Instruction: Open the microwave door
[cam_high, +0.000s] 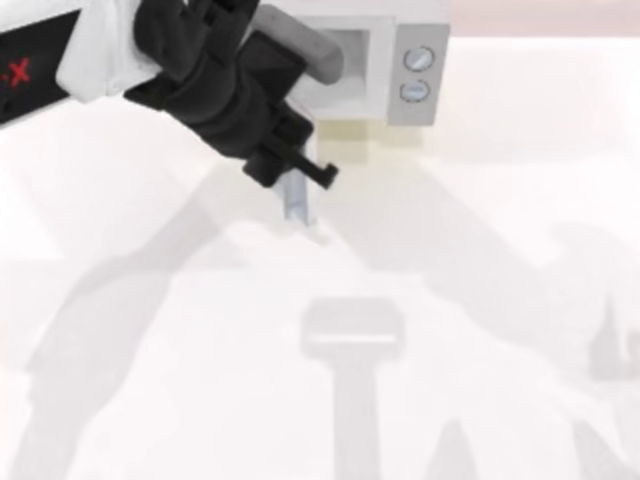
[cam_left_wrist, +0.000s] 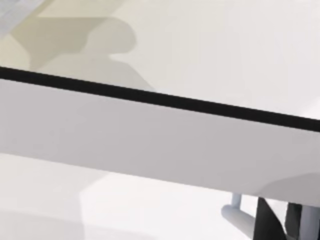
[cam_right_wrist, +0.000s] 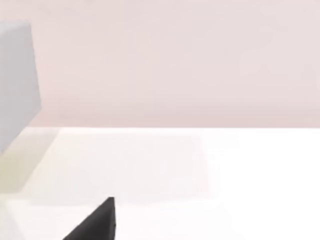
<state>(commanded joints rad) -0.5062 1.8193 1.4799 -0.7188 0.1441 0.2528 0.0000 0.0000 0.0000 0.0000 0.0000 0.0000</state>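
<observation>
Top view: our left arm (cam_high: 150, 50) is at the upper left, reaching in from the bench's far left corner toward the microwave (cam_high: 400, 60) at the far edge, about centre. Our left gripper (cam_high: 300, 172) sits just in front of the cavity, black fingers pinched on the edge of the microwave door (cam_high: 298, 200). That door is swung out, seen edge-on as a thin pale blue-grey sliver pointing toward the near edge. Pale interior exposed; two round silver knobs (cam_high: 417, 75) on the right panel. Our right arm isn't in this view.

Left wrist view: door panel (cam_left_wrist: 150, 145) spans the frame, dark strip along one long edge. Bench top visible past it. Door handle (cam_left_wrist: 237, 217) and dark finger (cam_left_wrist: 267, 225) at one corner, touching the door.

Right wrist view: microwave's grey side (cam_right_wrist: 17, 85) at one margin, bench (cam_right_wrist: 200, 170) in front. Only one dark tip of our right gripper (cam_right_wrist: 97, 222) shows; we can't tell how far it's open.
</observation>
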